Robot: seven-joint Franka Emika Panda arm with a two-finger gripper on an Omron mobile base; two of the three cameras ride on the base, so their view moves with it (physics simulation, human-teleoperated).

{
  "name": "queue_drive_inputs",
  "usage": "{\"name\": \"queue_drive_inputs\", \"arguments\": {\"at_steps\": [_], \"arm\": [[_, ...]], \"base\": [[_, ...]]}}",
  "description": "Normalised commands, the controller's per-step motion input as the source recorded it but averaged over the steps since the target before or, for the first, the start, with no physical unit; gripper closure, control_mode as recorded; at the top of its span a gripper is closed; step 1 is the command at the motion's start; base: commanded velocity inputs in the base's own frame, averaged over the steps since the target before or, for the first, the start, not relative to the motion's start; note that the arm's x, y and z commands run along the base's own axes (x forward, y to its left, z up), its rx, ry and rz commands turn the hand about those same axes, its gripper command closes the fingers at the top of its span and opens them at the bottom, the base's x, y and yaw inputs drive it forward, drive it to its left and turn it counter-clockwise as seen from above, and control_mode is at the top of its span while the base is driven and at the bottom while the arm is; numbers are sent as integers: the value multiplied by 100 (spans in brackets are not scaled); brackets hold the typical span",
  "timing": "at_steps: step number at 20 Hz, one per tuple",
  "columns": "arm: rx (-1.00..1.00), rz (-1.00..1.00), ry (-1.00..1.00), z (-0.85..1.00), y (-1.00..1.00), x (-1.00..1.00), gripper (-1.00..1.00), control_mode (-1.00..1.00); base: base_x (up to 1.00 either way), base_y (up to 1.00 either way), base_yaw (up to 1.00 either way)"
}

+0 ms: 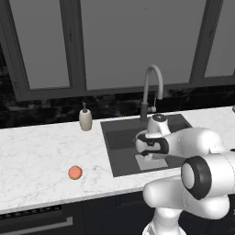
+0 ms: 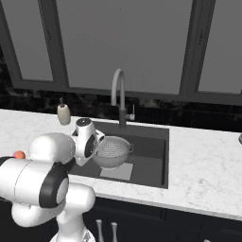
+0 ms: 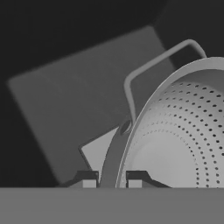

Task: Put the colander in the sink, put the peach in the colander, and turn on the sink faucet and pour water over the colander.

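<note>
My gripper [image 3: 111, 180] is shut on the rim of the colander [image 3: 183, 131], a silvery perforated bowl with a wire handle. The colander [image 2: 112, 151] hangs tilted just above the floor of the dark sink [image 2: 151, 158], to the right of my hand. Below it lies the sink's lighter square [image 3: 98, 153]. The peach [image 1: 75, 172] rests on the marble counter left of the sink [image 1: 120, 147], and its edge peeks out behind my arm [image 2: 19, 154]. The sink faucet [image 1: 153, 87] arches over the basin's back edge, also seen from the right [image 2: 119, 92]. No water is in view.
A beige soap dispenser [image 1: 85, 119] stands at the sink's back left corner. White marble counter [image 2: 208, 165] runs on both sides of the basin. Dark windows and a black backsplash close off the rear.
</note>
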Motion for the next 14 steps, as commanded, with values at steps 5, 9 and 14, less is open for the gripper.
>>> {"name": "queue_drive_inputs", "arguments": {"at_steps": [5,9,14], "arm": [[0,0,8,-28,6,25,100,-100],[0,0,3,-36,0,27,100,-100],[0,0,0,-52,0,14,100,-100]], "base": [[0,0,0],[0,0,0],[0,0,0]]}}
